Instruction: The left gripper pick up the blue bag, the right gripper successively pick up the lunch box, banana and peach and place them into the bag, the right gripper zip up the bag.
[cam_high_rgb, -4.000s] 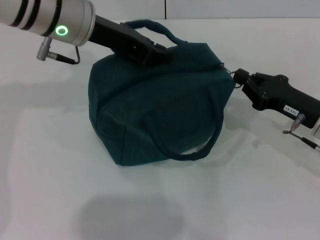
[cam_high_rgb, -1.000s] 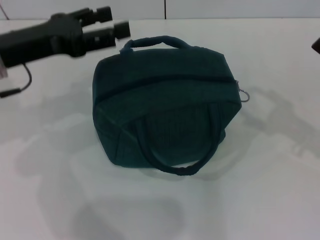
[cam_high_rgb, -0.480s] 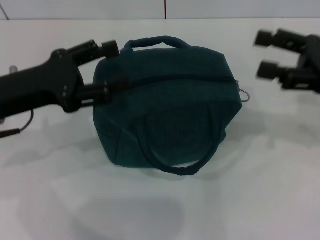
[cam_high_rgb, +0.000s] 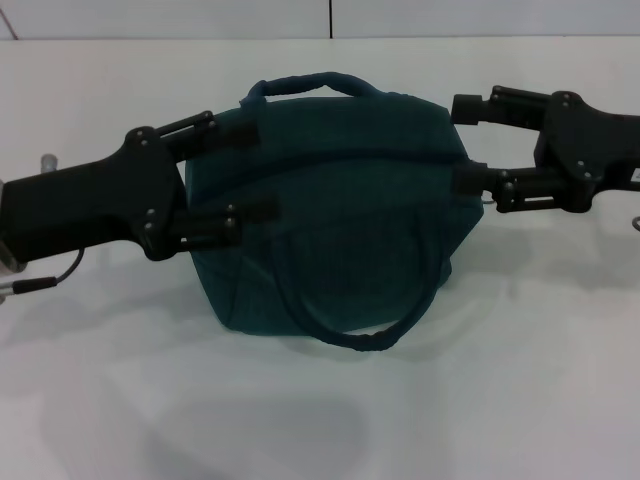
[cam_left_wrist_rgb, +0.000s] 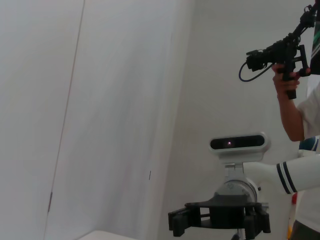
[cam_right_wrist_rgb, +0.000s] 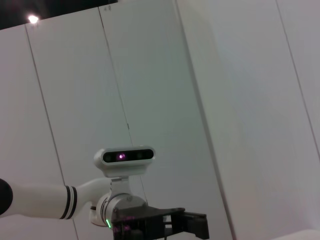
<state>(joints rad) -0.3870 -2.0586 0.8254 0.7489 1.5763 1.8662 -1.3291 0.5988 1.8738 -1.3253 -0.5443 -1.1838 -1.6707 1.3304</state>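
Note:
The blue bag (cam_high_rgb: 340, 230) sits on the white table (cam_high_rgb: 520, 380) with its zip (cam_high_rgb: 350, 158) closed and its two handles lying free. My left gripper (cam_high_rgb: 258, 170) is open at the bag's left end, with both fingers held above the bag. My right gripper (cam_high_rgb: 461, 143) is open at the bag's right end, its fingers on either side of the zip's end. Neither gripper holds anything. The lunch box, banana and peach are not in view.
The table's far edge meets a pale wall (cam_high_rgb: 330, 18) behind the bag. The left wrist view shows the robot's right gripper and wrist camera, and a person holding a camera (cam_left_wrist_rgb: 290, 85). The right wrist view shows the robot's left gripper and wrist camera, and a striped arm (cam_right_wrist_rgb: 50, 201).
The left gripper let go of the bag and the right gripper left the zip pull. The bag settled on the table. Both open grippers have now moved in to its two ends.

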